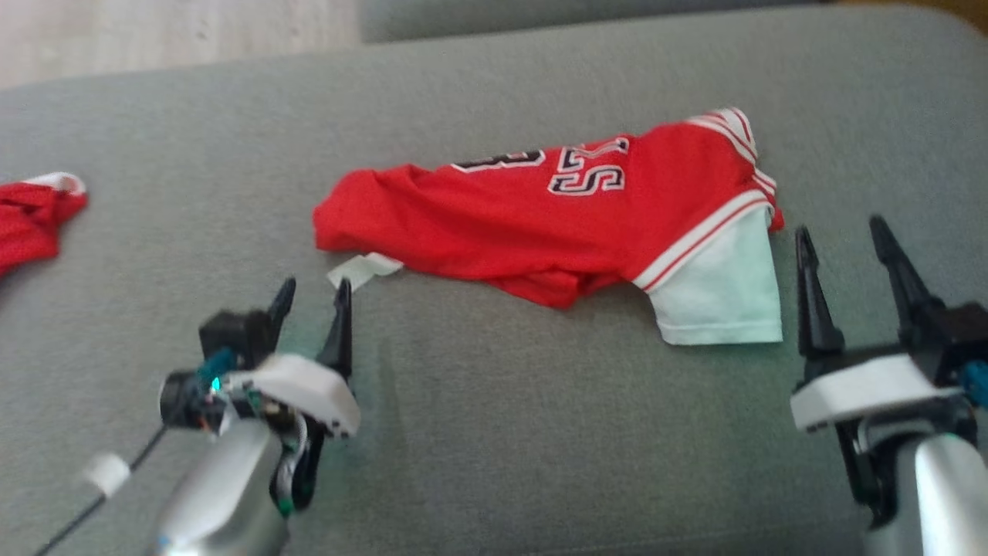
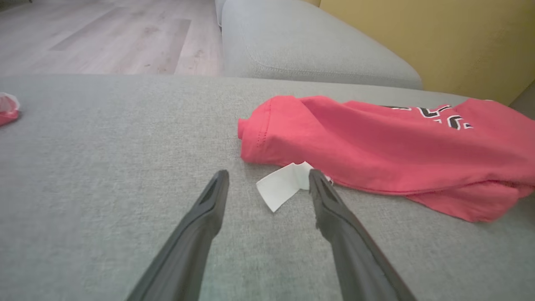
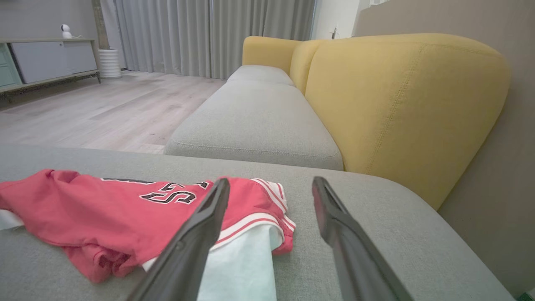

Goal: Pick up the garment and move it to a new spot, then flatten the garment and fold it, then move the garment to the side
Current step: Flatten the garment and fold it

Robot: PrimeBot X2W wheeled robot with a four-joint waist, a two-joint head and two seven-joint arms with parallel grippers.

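The garment (image 1: 540, 224) lies bunched in the middle of the grey sofa cushion (image 1: 494, 448), so I judge that flattening, folding and the move aside are all left to do. Its long axis runs left to right, with the white label (image 1: 363, 270) at the left end and the white sleeve (image 1: 718, 297) at the right. The left hand (image 1: 315, 289) and right hand (image 1: 841, 229) sit near those ends, fingers spread, holding nothing.

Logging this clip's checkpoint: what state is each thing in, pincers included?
red jersey: roughly folded, rumpled, lying free on cushion
white tag: sticking out at jersey's edge
left pincer: open, empty, near the tag
right pincer: open, empty, beside the white sleeve
second red garment: crumpled, far left
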